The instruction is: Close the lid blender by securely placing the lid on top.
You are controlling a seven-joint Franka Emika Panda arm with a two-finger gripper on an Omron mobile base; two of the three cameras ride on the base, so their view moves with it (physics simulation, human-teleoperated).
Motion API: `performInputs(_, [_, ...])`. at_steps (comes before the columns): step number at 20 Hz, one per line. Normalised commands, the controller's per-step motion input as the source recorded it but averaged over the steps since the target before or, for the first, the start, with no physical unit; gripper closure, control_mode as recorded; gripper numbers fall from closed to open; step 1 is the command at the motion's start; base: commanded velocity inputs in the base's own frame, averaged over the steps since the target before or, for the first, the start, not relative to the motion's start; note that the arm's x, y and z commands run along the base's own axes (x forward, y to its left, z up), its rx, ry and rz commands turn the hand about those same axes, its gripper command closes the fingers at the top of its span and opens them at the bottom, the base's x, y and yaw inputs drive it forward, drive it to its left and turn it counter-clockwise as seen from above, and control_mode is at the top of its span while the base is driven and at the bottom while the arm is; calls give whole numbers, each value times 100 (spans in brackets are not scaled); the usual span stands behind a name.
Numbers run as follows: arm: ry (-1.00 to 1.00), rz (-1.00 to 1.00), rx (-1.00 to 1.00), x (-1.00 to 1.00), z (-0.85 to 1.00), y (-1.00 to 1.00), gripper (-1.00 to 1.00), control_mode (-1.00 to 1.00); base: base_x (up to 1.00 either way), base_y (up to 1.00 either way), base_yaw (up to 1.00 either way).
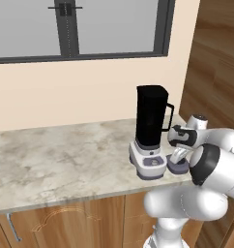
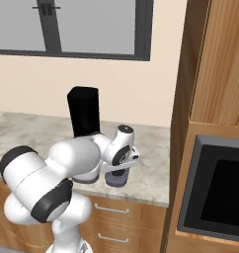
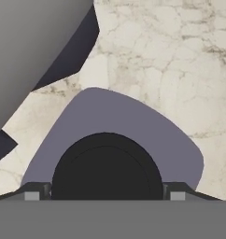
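On the marble bench (image 1: 51,160), the lid (image 3: 133,135) is lying flat with its dark knob facing up, just beside the blender (image 1: 150,131), whose tall jar is standing upright. Directly above the lid, the tool (image 3: 105,192) is pointing straight down with its 2 fingertips (image 3: 33,192) sitting either side of the knob; whether they are gripping it, I cannot tell.

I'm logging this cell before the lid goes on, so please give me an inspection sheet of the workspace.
Surface: marble counter, lying bare to the left of the blender.
Job's things: blender upright near the counter's front edge, jar top open; lid flat on the counter just beside the blender's base, not yet on the jar.
Clutter: nothing seen.
Grippers: gripper low over the lid, a fingertip on either side of the dark knob; whether the jaws are clamped cannot be told.
Cables: nothing seen.
Surroundings: window above, wooden cabinet drawers below, dark oven cavity to the right.
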Motion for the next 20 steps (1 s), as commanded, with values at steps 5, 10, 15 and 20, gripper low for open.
performInputs(5, [-5,1,-3,0,-82,28,100,-100,0,0,0])
performInputs(10, [-9,0,0,-17,22,6,100,-100,0,0,0])
performInputs(15, [-17,0,-2,-55,95,0,100,-100,0,0,0])
performInputs(20, [-4,0,-2,-65,100,11,100,-100,0,0,0])
